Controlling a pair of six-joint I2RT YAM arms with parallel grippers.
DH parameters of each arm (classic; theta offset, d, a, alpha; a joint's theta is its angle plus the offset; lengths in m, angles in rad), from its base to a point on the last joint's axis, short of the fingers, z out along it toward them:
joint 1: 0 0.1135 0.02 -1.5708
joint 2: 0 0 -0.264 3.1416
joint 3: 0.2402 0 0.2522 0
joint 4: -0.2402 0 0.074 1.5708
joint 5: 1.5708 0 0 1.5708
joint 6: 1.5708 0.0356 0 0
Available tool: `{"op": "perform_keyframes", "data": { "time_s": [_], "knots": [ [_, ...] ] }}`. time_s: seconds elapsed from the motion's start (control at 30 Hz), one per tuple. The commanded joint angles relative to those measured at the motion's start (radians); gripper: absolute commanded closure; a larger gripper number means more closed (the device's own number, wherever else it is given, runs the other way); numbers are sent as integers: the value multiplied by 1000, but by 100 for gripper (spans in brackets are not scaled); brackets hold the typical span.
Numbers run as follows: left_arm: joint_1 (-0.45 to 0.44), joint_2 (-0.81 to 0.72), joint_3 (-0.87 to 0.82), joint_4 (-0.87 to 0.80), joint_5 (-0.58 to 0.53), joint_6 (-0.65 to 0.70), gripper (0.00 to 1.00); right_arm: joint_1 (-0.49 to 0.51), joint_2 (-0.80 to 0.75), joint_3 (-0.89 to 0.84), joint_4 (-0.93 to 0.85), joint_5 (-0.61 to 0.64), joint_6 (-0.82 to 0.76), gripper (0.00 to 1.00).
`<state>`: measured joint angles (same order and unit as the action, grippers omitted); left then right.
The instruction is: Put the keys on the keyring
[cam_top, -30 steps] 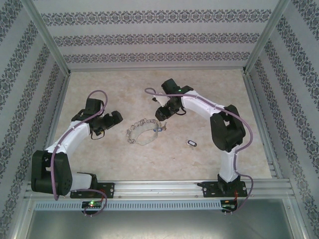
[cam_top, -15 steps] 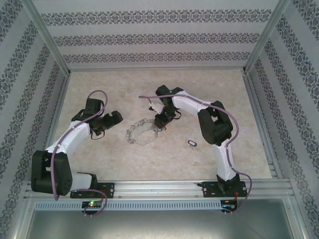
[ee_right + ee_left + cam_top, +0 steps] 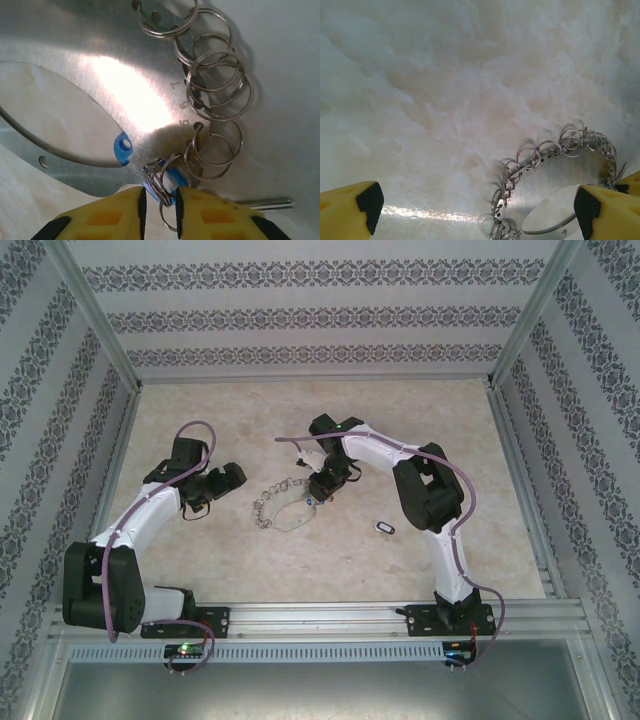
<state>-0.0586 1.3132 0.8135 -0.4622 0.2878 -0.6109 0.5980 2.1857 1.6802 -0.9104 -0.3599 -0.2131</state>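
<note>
On the pale marbled table [image 3: 250, 575], the right arm [image 3: 425, 490] reaches in over the keyring [image 3: 285, 510], which the wrist views show as a flat metal plate pierced with numbered holes and fringed with split rings [image 3: 216, 75]. The right gripper [image 3: 160, 192] is narrowed to a slit, closing on the blue-headed key [image 3: 174, 178] by its small ring at the plate's edge, beside the hole stamped 5. The left gripper [image 3: 477, 202] hangs wide open and empty, just beside the keyring's left end.

The step in hand looks to be threading this key on. It likely calls for a firm pinch on the little ring, a slow approach along the plate's edge so the neighbouring rings do not snag, and perhaps the idle left claw steadying the plate, which may slide on the smooth top.

By count: two arms, two grippers, one keyring, one key between the closing fingers, one loose key [image 3: 384, 528] lying well apart to the right, and roughly half a dozen large split rings in the right wrist view
</note>
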Motion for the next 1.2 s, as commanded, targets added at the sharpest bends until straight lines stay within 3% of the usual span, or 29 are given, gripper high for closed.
{"op": "perform_keyframes", "data": {
  "time_s": [0.0, 0.37, 0.5, 0.57, 0.63, 0.77, 0.93, 1.03, 1.1, 1.17],
  "knots": [
    [0, -25, 1, 2, -1, 0, 1, 20, 5, 7, -27, -4, -19, 76],
    [0, -26, -6, 8, -2, 15, 1, 21, 0, -5, -15, -53, -17, 85],
    [-1, -41, -11, 49, 90, 23, 1, 22, -9, -10, -11, -78, -15, 91],
    [-8, -58, -19, 111, 152, 18, 1, 20, -14, -7, -17, -92, -11, 99],
    [-35, -84, -40, 203, 189, 33, 1, 19, -27, -12, -20, -123, -4, 100],
    [-153, -121, -104, 403, 202, 187, 1, 10, -92, -67, 28, -176, 31, 100],
    [-332, -131, -146, 481, 241, 409, 1, -13, -148, -114, 73, -265, 82, 100],
    [-343, -133, -186, 525, 227, 492, 0, -34, -161, -124, 88, -315, 123, 100],
    [-351, -114, -196, 523, 282, 571, 1, -47, -168, -133, 104, -361, 144, 100],
    [-389, -82, -164, 445, 228, 624, 3, -62, -173, -140, 115, -395, 164, 100]
  ]
}}
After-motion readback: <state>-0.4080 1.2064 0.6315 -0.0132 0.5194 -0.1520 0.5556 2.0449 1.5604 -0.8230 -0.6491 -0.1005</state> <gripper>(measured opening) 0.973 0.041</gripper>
